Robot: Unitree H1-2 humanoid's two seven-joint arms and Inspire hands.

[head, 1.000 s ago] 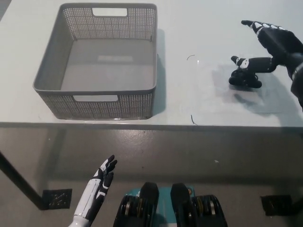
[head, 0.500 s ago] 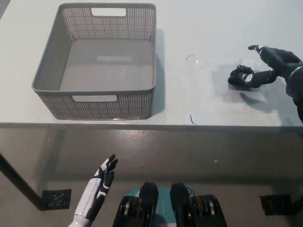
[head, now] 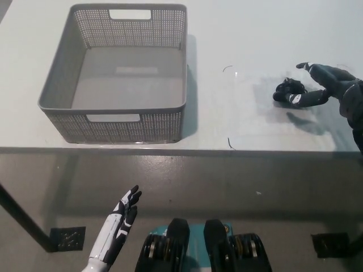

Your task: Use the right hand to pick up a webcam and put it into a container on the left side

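A small black webcam (head: 285, 89) lies on the white table (head: 238, 127) at the right. My black right hand (head: 320, 85) reaches in from the right edge and sits low against it. One finger stretches over its far side and another lies along its near side, so the fingers are apart and not closed. The webcam rests on the table. A grey perforated basket (head: 111, 107) stands empty on the left half of the table. My white left hand (head: 118, 225) hangs below the table's front edge at the lower left, fingers spread, holding nothing.
Two thin dark scraps lie on the table between basket and webcam, one (head: 228, 68) farther back and one (head: 230, 143) near the front edge. The table's front edge runs across the middle of the picture, with grey floor below it.
My right hand has come down and drawn in toward the webcam, its fingers now lying on either side of it. The webcam has stayed where it was. My left hand has stayed still.
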